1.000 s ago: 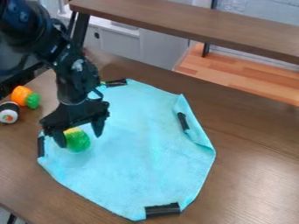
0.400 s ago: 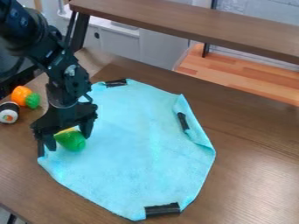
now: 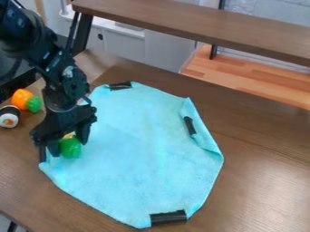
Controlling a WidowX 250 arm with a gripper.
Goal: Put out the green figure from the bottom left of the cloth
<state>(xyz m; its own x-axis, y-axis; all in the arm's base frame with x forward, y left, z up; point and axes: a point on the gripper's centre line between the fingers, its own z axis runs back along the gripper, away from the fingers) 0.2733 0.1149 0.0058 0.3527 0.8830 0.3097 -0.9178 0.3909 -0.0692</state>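
Below you lies a dark brown wooden bench [image 3: 263, 186], its grain showing in fine streaks and a soft sheen of light on its right part. You have a light blue cloth [image 3: 139, 149] spread over its middle, the right edge curled over on itself, with black strips at the top [image 3: 120, 85], the right fold [image 3: 190, 125], the bottom edge [image 3: 168, 217] and the left edge [image 3: 42, 152]. Your black robot arm [image 3: 60, 86] comes in from the upper left, and its jaws hang low over the cloth's left edge. They stand part way apart, one on each side of the green figure [image 3: 70, 148], close against it; you cannot tell whether they grip it. The figure is at the left edge of the cloth, a bit of yellow at its top. Off the cloth, to your left, you see an orange-and-green toy [image 3: 23, 99] and just beside it a toy sushi roll [image 3: 8, 118]. Behind, a brown wooden shelf [image 3: 194, 28] crosses the room, with a white cabinet [image 3: 124, 49], a pale plank surface [image 3: 248, 84] and a whitish brick wall [image 3: 269, 14] past it.
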